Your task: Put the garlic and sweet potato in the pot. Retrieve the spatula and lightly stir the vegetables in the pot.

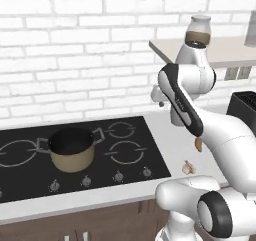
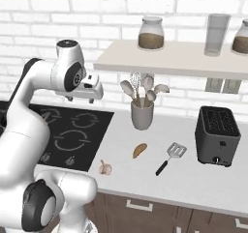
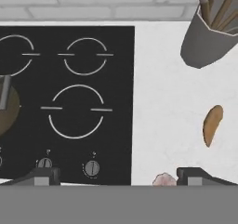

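The gripper [image 3: 118, 174] was open and held nothing. The garlic [image 2: 105, 167] lay on the counter [image 2: 193, 179]. Next, it likely needed to go down and grab it.

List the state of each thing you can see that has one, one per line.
Pot: upright on the stove's middle burner, nothing inside.
Garlic: on the counter, untouched.
Sweet potato: lying on the counter.
Spatula: flat on the counter by the toaster.
Gripper: open, holding nothing, above the counter.
Utensil cup: upright, holding spoons.
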Motion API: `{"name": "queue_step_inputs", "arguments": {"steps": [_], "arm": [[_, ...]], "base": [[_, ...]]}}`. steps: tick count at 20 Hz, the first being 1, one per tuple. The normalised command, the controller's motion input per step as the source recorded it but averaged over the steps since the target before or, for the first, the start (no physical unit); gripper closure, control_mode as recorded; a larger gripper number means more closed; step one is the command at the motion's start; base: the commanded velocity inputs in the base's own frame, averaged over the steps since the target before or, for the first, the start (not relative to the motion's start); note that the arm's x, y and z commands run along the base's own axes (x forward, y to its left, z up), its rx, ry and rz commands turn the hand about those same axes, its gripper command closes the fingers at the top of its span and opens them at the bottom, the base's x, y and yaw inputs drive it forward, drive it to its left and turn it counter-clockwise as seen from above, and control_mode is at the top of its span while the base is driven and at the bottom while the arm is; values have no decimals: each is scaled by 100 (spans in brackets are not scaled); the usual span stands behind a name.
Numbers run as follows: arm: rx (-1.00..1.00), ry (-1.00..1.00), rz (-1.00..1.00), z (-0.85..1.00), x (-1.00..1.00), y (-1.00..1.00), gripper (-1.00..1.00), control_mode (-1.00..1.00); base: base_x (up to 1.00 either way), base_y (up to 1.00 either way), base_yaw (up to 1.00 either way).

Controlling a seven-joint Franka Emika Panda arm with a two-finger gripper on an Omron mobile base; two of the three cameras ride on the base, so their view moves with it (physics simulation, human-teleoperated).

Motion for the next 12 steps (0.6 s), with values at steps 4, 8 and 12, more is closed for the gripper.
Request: {"name": "queue_step_inputs", "arguments": {"steps": [4,8,12], "arm": [[-2,1,-15,-40,0,-72,-100,-100],[-6,6,-18,-73,0,-86,-100,-100],[-12,0,-16,-88,0,-64,-100,-100]], "base": [[0,0,0],[0,0,0],[0,0,0]]}}
